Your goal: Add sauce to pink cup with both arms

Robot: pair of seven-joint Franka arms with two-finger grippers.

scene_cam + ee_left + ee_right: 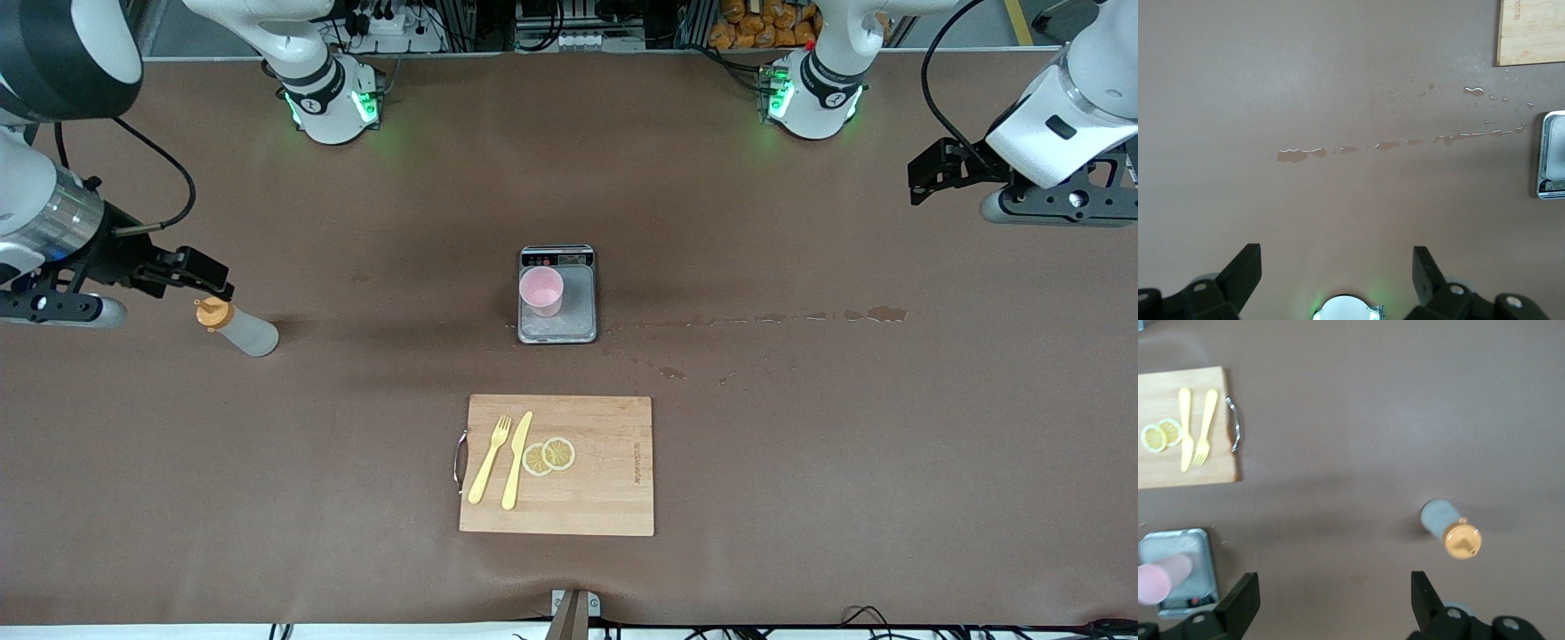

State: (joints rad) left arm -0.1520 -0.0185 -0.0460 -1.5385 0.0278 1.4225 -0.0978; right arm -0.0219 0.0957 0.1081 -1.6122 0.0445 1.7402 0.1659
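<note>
The sauce bottle, whitish with an orange cap, stands on the brown table toward the right arm's end; the right wrist view also shows this bottle. My right gripper hangs open just beside and above it, touching nothing. The pink cup stands on a small kitchen scale at the table's middle, and the cup sits at the edge of the right wrist view. My left gripper hovers open and empty over the left arm's end of the table.
A wooden cutting board lies nearer the front camera than the scale, carrying a yellow fork, a yellow knife and lemon slices. A streak of spilled liquid runs from the scale toward the left arm's end.
</note>
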